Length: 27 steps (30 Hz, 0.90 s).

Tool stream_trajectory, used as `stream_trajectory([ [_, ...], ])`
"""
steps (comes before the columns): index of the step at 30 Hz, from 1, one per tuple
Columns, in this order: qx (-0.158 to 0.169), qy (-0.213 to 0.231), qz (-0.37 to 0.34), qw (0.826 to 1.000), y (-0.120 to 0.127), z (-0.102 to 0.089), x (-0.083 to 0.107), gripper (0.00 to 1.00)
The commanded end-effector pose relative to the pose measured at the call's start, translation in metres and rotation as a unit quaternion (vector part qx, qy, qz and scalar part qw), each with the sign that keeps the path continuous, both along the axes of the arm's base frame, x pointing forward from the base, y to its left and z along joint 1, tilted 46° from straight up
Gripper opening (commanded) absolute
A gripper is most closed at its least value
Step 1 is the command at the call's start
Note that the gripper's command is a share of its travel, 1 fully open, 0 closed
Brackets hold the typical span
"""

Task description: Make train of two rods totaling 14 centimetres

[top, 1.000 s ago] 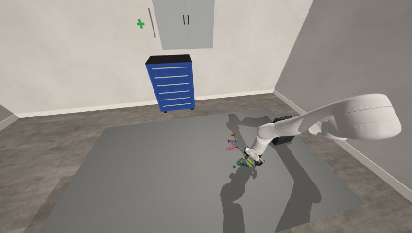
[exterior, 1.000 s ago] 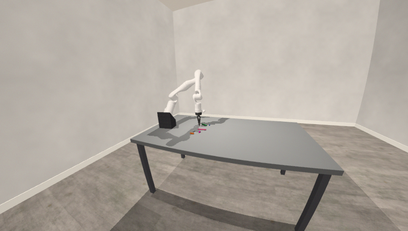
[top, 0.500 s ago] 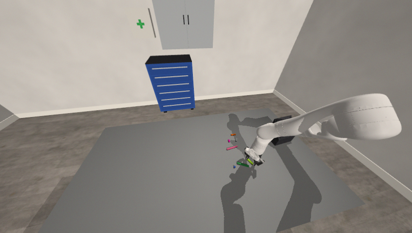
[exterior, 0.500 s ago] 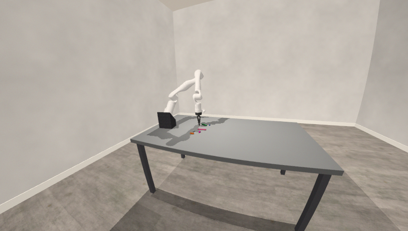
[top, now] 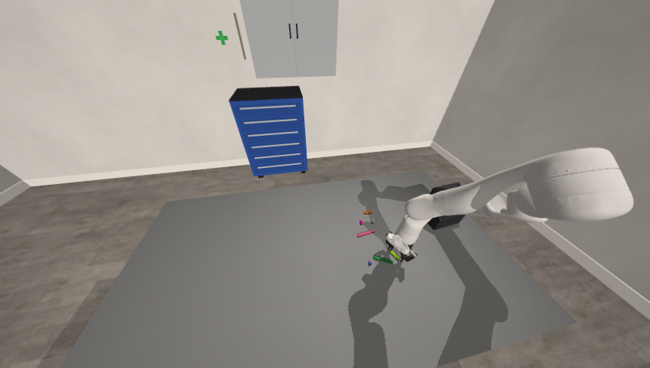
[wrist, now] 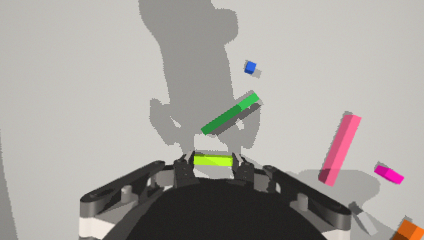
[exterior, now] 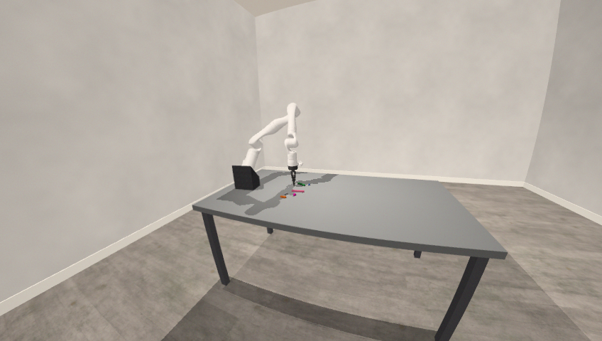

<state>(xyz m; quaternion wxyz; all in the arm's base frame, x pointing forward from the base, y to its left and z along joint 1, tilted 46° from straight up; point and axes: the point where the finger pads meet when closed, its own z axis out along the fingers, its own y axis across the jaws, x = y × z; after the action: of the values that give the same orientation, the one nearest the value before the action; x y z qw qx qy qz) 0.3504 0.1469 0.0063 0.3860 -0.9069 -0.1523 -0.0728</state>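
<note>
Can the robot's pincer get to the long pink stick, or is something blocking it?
Probably yes, but not right away. The pincer is shut on the lime rod, so its fingers are full. The pink rod lies flat nearby with bare table around it; the magenta rod sits close but apart.
</note>
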Motion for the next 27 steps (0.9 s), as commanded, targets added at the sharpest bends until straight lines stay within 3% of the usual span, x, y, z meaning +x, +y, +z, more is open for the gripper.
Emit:
stream_trajectory([
  [1,-0.001,-0.001,0.002,1.0,0.001,-0.001,0.0,0.49],
  [11,-0.001,-0.002,0.001,1.0,-0.006,0.006,0.001,0.49],
  [27,-0.002,-0.001,0.005,1.0,-0.06,0.057,-0.001,0.49],
])
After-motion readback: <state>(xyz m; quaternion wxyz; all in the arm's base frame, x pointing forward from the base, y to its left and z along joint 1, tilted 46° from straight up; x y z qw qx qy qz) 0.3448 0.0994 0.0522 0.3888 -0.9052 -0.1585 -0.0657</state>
